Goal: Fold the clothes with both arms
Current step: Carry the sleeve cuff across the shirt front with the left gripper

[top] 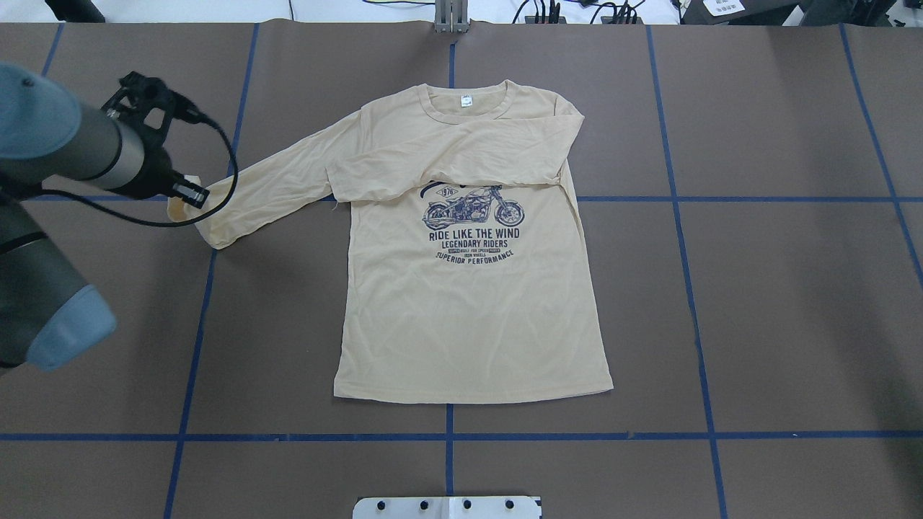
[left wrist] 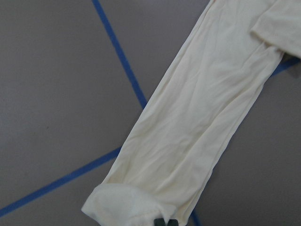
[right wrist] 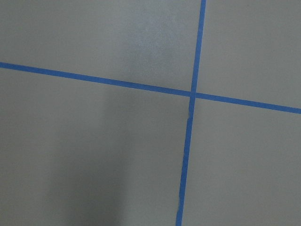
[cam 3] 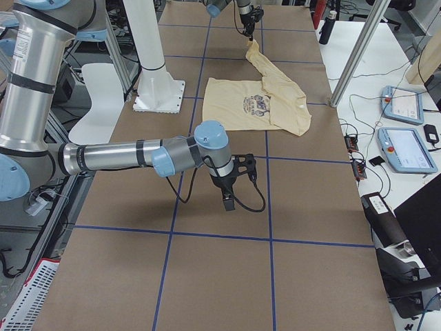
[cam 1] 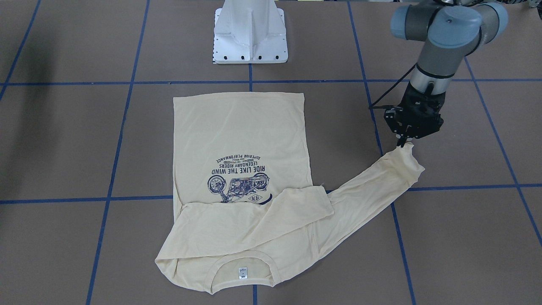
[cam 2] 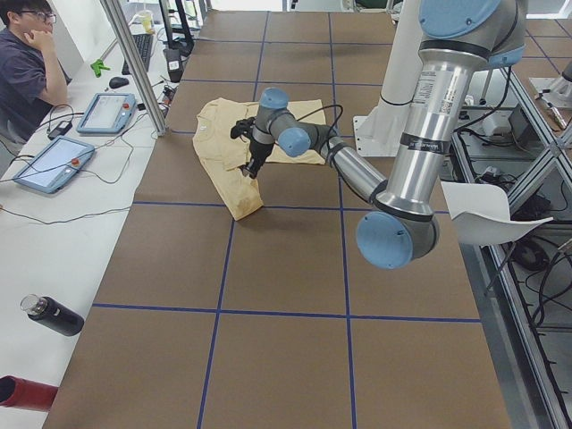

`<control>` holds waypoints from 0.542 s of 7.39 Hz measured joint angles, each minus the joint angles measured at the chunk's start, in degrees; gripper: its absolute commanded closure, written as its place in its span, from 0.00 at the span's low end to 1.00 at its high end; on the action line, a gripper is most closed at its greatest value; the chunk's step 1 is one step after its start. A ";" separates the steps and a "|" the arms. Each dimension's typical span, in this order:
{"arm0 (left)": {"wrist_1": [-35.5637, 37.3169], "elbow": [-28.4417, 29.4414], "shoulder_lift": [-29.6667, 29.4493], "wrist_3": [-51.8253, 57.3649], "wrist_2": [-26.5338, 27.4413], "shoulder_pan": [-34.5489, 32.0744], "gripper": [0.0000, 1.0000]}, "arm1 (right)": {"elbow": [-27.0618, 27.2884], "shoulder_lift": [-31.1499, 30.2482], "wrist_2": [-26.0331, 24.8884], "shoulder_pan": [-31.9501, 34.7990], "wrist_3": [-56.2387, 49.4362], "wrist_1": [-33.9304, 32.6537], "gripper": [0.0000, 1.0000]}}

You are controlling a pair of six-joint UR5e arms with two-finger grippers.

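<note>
One sleeve folded, one in hand. The cream long-sleeved shirt point(top: 469, 317) lies flat and print-up at the middle of the brown worktop point(top: 757, 288), with its collar point(top: 469, 108) on the side far from the robot. The sleeve on the robot's right point(top: 461, 162) lies across the chest, just above the motorcycle print. The opposite sleeve point(top: 274, 187) stretches out towards the left arm. There the left fingers point(cam 1: 400, 140) are pinched together on the cuff point(cam 1: 410, 153), holding it raised well above the worktop. The right fingers point(cam 3: 227, 200) hang over bare worktop, well apart from the shirt; whether they are parted cannot be told.

Judged step: carrying the held sleeve across the chest. Lift only enough for the cuff to clear the cloth. Sweep in an arc about the shoulder so the fold falls at the body's edge. Keep light tension against bunching, and lay the sleeve over the first one without dragging it.
</note>
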 measured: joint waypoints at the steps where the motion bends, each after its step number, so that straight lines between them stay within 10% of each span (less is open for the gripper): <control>1: 7.35 1.14 -7.63 -0.60 -0.08 0.12 1.00 | -0.04 0.00 0.02 0.00 0.01 -0.01 0.00; 4: 15.79 16.64 -29.72 -7.71 -1.43 1.67 1.00 | -0.13 -0.07 0.08 0.00 0.05 -0.01 0.00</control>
